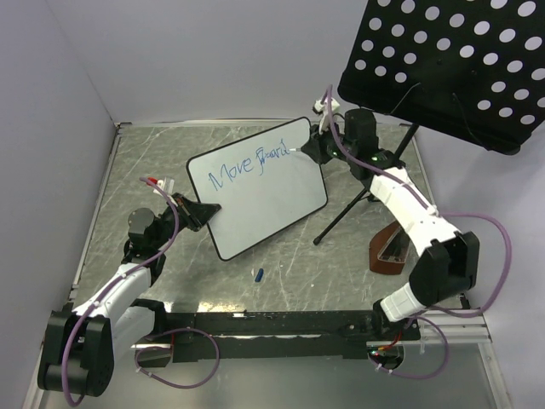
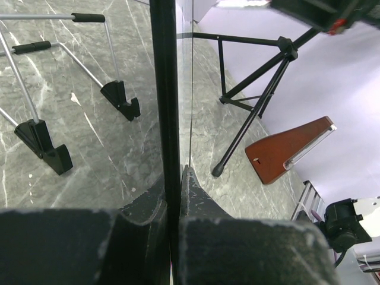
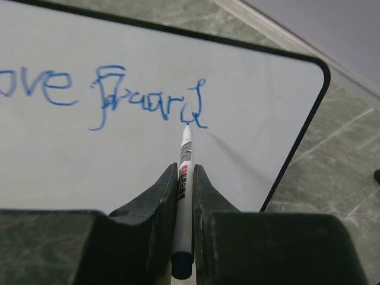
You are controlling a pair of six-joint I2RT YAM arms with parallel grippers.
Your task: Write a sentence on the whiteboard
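Note:
The whiteboard stands tilted on the marble table, with its black rim seen edge-on in the left wrist view. My left gripper is shut on its left edge. The sentence is one line of blue writing, roughly "Move Forward". My right gripper is shut on a grey marker. The marker's tip touches the white surface at the foot of the last letter, near the upper right corner.
A black perforated music-stand panel overhangs the back right, and its tripod legs stand beside the board. A brown wedge-shaped object sits to the right. A blue cap lies in front. Wire stand feet rest behind the board.

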